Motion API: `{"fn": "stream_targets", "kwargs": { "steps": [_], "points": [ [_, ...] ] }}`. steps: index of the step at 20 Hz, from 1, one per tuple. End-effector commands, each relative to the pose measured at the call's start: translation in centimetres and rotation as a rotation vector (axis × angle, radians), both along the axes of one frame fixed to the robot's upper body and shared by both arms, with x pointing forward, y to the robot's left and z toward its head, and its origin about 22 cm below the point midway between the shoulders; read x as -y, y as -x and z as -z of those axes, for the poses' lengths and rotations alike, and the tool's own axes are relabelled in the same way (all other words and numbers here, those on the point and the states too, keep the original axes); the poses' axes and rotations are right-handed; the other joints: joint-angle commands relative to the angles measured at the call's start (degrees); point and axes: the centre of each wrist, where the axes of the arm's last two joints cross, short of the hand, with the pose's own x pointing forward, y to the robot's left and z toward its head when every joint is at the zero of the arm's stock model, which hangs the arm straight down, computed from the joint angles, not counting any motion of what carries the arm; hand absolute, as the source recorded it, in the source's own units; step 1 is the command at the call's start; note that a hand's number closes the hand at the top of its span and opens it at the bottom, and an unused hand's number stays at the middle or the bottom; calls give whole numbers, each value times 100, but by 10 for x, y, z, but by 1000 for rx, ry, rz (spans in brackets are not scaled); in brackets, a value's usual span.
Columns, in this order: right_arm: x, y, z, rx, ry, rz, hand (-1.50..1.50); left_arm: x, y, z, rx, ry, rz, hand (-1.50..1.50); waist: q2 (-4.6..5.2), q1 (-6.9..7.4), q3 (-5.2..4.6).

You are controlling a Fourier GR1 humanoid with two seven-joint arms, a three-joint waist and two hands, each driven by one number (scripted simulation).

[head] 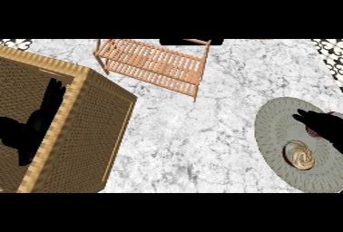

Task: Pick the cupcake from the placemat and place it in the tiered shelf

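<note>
Cupcake (301, 156) sits on the grey round placemat (278, 140), just below and to the left of the right hand's fingers (309, 117), which stretch out straight over the mat and grasp nothing; they appear to hover just short of the cake's rim, though contact cannot be ruled out from this angle.

By size, the largest risk is the wicker basket (64, 122), one in number, which fills the left of the counter (201, 131) and lies well away from the right hand's fingers. It probably will not block a carry toward the shelf, but the left hand (36, 122) rests over it, its fingers relaxed and holding nothing, and a careless swing there could nudge it.

Next comes the single tiered shelf (157, 63), slatted wood, far up and left of the right fingers. It stands upright, but a cupcake set on its slats may roll or tip off.

One placemat follows; a sideways push by the fingers could slide it.

A dark red object (312, 130), partly hidden under the right hand, lies beside the fingers; what it is cannot be told, and it might be knocked during the grasp.

Smallest is the one cupcake: a squeeze from above could crush its swirled topping, or a low side pinch tip it.
</note>
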Motion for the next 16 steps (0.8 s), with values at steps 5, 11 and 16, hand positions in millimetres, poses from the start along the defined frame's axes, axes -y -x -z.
{"fn": "stream_targets", "kwargs": {
  "steps": [5,11,16],
  "points": [
    [8,6,31,3,23,51,-150,-8,14,17,63,-14,25,0,-9,-7,3],
    [14,-10,46,-5,31,49,-150,3,16,2,56,-18,39,0,-7,11,4],
    [39,-22,58,-10,39,46,-150,-6,-1,21,67,-12,36,0,0,0,3]
  ]
}}
